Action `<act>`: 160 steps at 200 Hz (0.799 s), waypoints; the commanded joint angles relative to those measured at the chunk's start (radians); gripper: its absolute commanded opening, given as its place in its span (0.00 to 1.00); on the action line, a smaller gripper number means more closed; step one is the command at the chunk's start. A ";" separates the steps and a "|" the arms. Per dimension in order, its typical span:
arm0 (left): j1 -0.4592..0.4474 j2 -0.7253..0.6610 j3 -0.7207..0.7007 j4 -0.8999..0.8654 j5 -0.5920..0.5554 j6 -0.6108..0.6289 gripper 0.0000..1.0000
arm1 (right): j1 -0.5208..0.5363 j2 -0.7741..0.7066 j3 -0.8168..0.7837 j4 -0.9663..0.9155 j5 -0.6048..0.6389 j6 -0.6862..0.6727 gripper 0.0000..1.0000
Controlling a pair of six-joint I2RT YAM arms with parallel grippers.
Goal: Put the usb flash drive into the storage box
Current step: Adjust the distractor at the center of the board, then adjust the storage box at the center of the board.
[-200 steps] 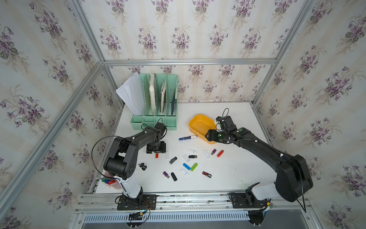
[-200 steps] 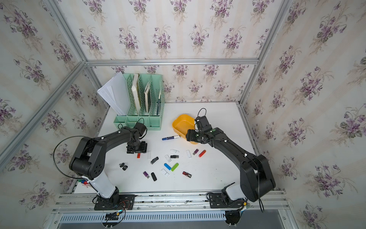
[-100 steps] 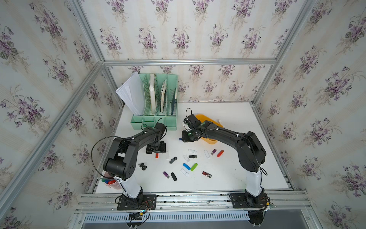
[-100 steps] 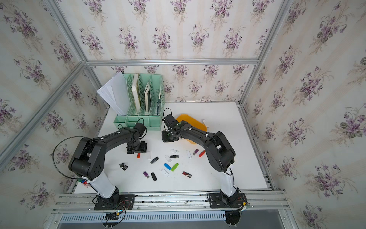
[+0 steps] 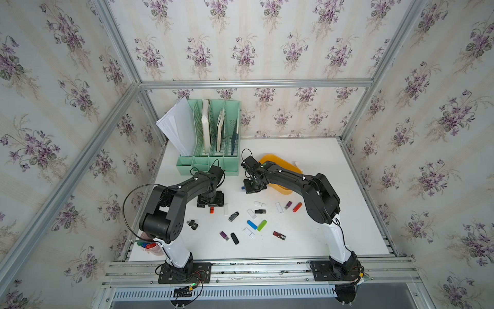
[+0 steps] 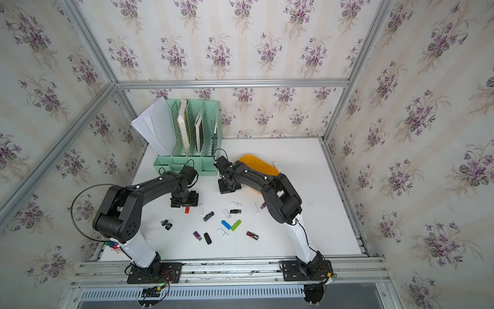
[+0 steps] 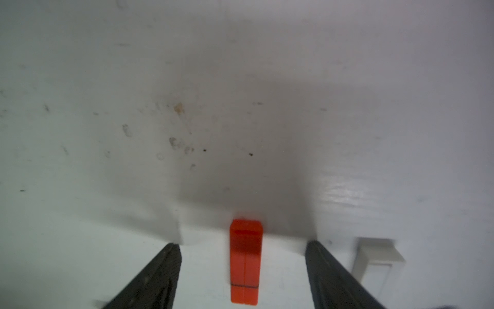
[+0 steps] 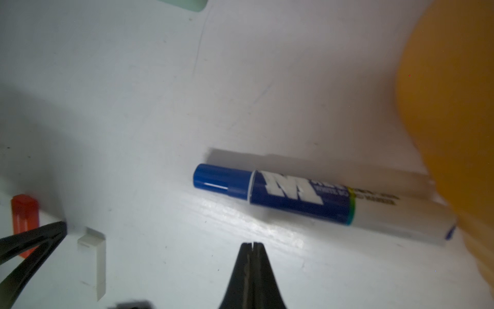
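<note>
A red-orange usb flash drive [image 7: 244, 262] lies flat on the white table between the two fingers of my left gripper [image 7: 242, 244], which is open and straddles it without touching. In a top view the drive [image 5: 211, 210] pokes out just in front of that gripper. My right gripper [image 8: 251, 244] is shut with nothing in it, low over the table beside a blue marker [image 8: 307, 198]. The yellow-orange storage box [image 5: 283, 163] stands behind the right arm, which hides part of it. Its wall [image 8: 449, 107] shows in the right wrist view.
Several more flash drives lie loose mid-table, among them a white one [image 5: 259, 204], a blue one [image 5: 251, 224] and a green one [image 5: 261, 225]. A white drive [image 7: 374, 259] lies close to the red one. A mint-green file organizer [image 5: 213, 139] stands at the back left. A pink cup [image 5: 149, 244] sits at the front left.
My right arm has swung from the box's right side across to its left, and its gripper has shut. The left arm has stayed over the red drive.
</note>
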 commanded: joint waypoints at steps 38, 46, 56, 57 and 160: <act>-0.001 0.008 -0.002 -0.023 -0.012 0.000 0.78 | -0.018 0.165 0.242 -0.041 0.149 -0.048 0.00; 0.000 0.007 -0.002 -0.023 -0.009 0.000 0.78 | -0.029 0.207 0.317 -0.062 0.158 -0.057 0.00; 0.000 0.006 -0.004 -0.023 -0.007 0.001 0.78 | -0.040 0.247 0.411 -0.100 0.156 -0.067 0.00; -0.001 0.006 -0.004 -0.023 -0.007 0.000 0.78 | -0.042 0.250 0.421 -0.105 0.156 -0.068 0.00; -0.001 0.009 0.011 -0.022 0.018 0.001 0.78 | -0.165 -0.169 0.018 -0.060 0.263 -0.087 0.00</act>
